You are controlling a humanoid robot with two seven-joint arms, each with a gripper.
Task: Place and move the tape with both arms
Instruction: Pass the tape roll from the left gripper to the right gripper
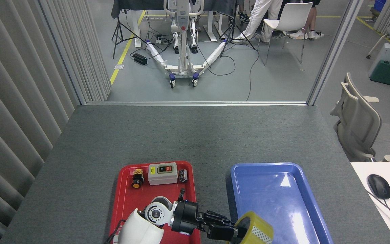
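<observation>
Tape roll (254, 227) gripped by right pincer, held at blue tray's (311, 200) near-left corner by the frame bottom, not set down; right pincer unseen, left letting go, so placing remains.

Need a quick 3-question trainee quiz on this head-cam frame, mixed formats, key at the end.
1. True or false: the tape lies flat in the red tray.
2. Which gripper holds the tape? A) left B) right C) neither
3. Fill in: the grey switch box sits at the far end of the ___ tray.

Key
1. False. The right gripper holds it over the near-left corner of the blue tray.
2. B, though the right gripper is out of view.
3. Red.
</observation>
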